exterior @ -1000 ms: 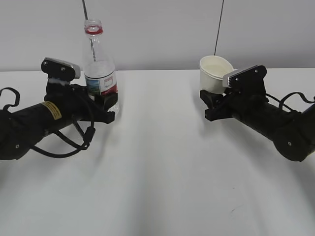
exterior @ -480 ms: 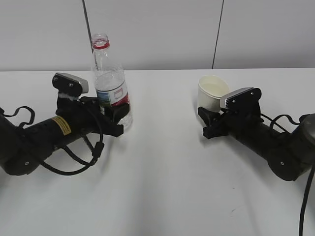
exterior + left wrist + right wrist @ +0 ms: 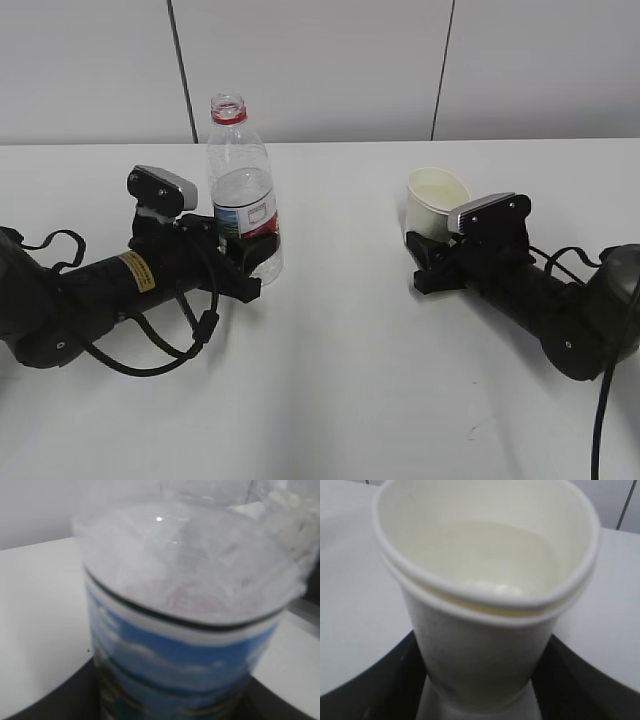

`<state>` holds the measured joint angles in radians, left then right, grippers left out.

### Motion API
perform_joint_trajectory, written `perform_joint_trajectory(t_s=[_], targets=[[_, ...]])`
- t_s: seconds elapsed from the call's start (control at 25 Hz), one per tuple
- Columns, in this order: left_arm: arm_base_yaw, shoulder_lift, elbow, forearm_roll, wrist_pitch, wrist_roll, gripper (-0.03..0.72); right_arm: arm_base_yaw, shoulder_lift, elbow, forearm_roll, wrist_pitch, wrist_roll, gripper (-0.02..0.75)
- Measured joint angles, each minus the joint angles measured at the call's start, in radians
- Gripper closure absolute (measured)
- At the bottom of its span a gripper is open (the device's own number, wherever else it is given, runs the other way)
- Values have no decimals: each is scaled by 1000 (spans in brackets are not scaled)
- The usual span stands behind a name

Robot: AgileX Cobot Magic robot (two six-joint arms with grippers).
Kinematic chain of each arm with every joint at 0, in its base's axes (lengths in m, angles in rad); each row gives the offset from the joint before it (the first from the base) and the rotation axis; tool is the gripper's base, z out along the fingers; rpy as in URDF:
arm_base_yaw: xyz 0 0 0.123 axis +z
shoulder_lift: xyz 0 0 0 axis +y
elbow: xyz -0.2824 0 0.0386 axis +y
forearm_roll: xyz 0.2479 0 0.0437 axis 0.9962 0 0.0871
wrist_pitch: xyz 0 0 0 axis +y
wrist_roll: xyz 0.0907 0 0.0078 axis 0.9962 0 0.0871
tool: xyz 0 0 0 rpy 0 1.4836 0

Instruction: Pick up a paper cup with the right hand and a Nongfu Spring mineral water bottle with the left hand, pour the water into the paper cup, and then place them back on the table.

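We've got the black left hand with the yellow sticker (image 3: pixel 238 262) gripping the tall clear red-labelled water bottle (image 3: pixel 243 195) slightly tilted just above the white table (image 3: pixel 340 380), black right hand (image 3: pixel 428 258) clamping the tilted, squeezed off-white paper cup (image 3: pixel 432 203), well apart.

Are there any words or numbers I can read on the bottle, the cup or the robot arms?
None can be read.
Bottle label: print is there, too small in the exterior view and blurred in the left wrist view.
Yellow sticker on the left arm: dark print, too small to read.
Paper cup: plain, no text.
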<state>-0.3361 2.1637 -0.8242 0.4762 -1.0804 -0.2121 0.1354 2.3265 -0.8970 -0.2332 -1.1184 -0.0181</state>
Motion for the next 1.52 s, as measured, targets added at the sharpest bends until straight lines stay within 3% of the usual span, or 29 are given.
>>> perform_joint_trajectory(t_s=[0.64,0.84,1.12,1.36,1.52], targets=[[0,0,0,41,9,0,339,0,37,0,0,-49,-12,284],[0,0,0,64,19,0,285,0,41,-6,-2,-49,-14,254],[0,0,0,67,19,0,264,0,42,-6,-2,-47,-14,229],[0,0,0,71,59,0,160,0,42,4,34,-39,-16,133],[0,-16,34,71,82,0,127,0,33,58,66,-61,-16,117]])
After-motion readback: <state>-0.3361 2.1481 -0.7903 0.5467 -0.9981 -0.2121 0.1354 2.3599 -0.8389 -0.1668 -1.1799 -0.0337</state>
